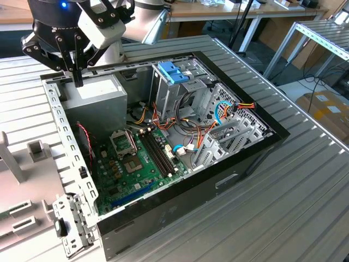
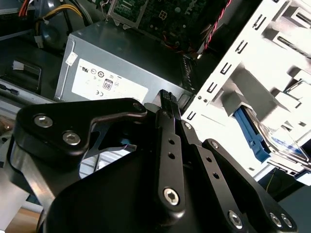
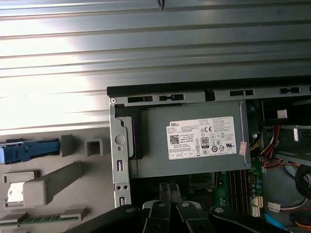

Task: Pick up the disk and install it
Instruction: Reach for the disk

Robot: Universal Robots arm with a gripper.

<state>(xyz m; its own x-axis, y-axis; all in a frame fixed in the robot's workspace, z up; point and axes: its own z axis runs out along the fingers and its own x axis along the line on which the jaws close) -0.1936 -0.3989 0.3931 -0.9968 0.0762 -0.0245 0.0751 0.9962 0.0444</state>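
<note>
1. Hovering over the power-supply box (image 1: 92, 95), the gripper (image 1: 78, 76) hung at one corner of the open computer case (image 1: 163, 207). Its fingers were together and clasped nothing, as I also saw in both wrist views.
2. The disk (image 3: 29, 151) lay outside the case in the grey fixture (image 3: 63, 177) beside the case wall, its blue rail showing, well apart from the gripper.
3. I judged the step in hand to be the approach to pick-up, with nothing grasped and nothing installed. The drive cage (image 1: 163, 95) stood across the case.
4. The next move, by my reckoning, called for parted fingers and a clean crossing of the case wall to the fixture.
</note>
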